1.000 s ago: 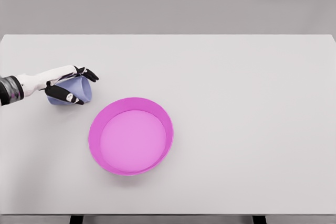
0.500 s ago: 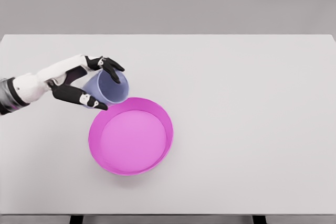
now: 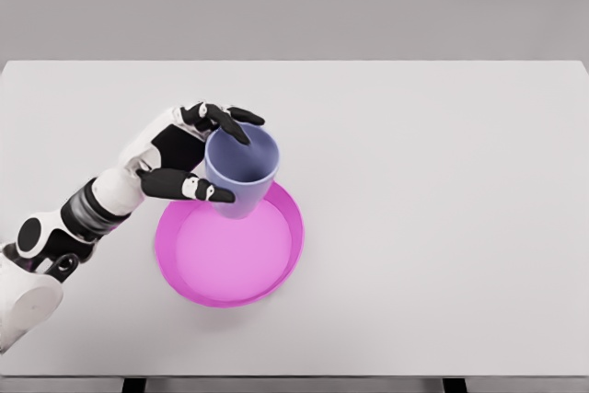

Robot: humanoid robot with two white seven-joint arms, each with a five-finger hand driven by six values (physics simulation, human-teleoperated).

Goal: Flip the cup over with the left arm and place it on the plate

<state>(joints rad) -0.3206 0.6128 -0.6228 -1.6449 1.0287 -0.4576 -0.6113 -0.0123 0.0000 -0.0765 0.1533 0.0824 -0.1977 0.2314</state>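
Note:
A lavender-blue cup [image 3: 242, 169] is held nearly upright, mouth facing up and slightly toward me, above the far rim of the magenta plate [image 3: 287, 260]. My left hand [image 3: 217, 156] is shut on the cup from its left side, with the upper fingers [image 3: 221, 117] over the rim's far edge and the thumb [image 3: 189, 187] along the near side. The cup's base overlaps the plate's back edge in this view; whether it touches the plate cannot be told. The right arm is out of view.
The white table [image 3: 442, 181] spreads wide to the right and behind the plate. Its front edge runs along the bottom of the view, with two dark legs showing below. A grey wall stands behind.
My left hand has carried the cup right and toward the plate, lifting it off the table and turning it from lying on its side to nearly upright.

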